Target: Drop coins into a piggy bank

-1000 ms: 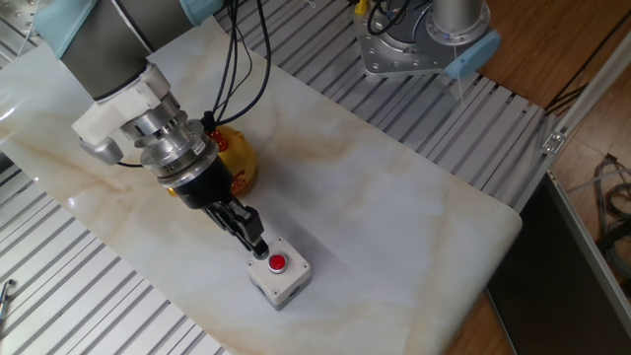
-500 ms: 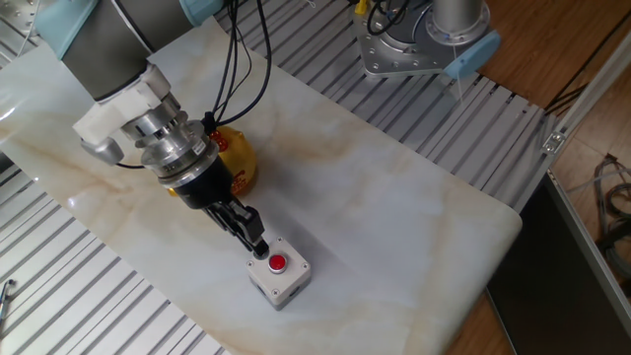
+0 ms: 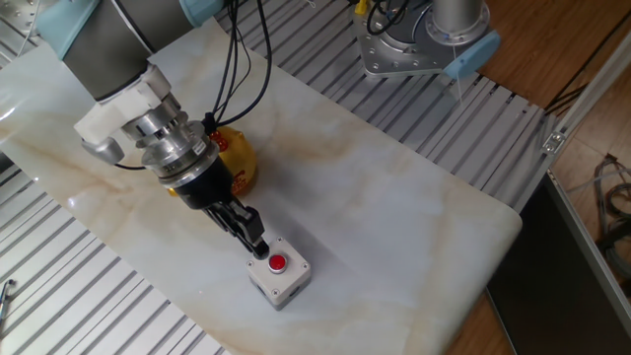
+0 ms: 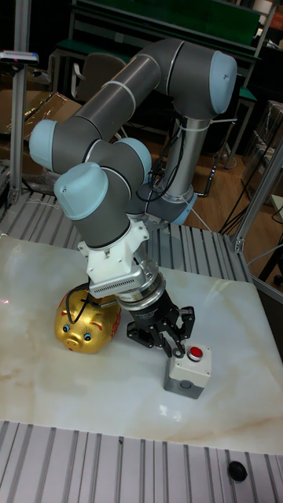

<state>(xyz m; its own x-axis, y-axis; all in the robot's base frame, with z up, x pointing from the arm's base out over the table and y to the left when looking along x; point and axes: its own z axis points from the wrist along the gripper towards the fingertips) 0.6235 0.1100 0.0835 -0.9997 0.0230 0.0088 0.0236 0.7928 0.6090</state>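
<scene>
The gold piggy bank stands on the marble top, partly hidden behind my wrist in the fixed view. My gripper points down at the left top edge of a white box, right beside its red button. The fingers are drawn together. No coins show in either view, and I cannot tell whether one sits between the fingertips. The bank lies to the left of and behind the gripper, about a hand's width away.
The white button box sits near the marble slab's front edge. Slatted metal surrounds the slab. The arm's grey base is mounted at the back right. A small black knob lies on the front slats.
</scene>
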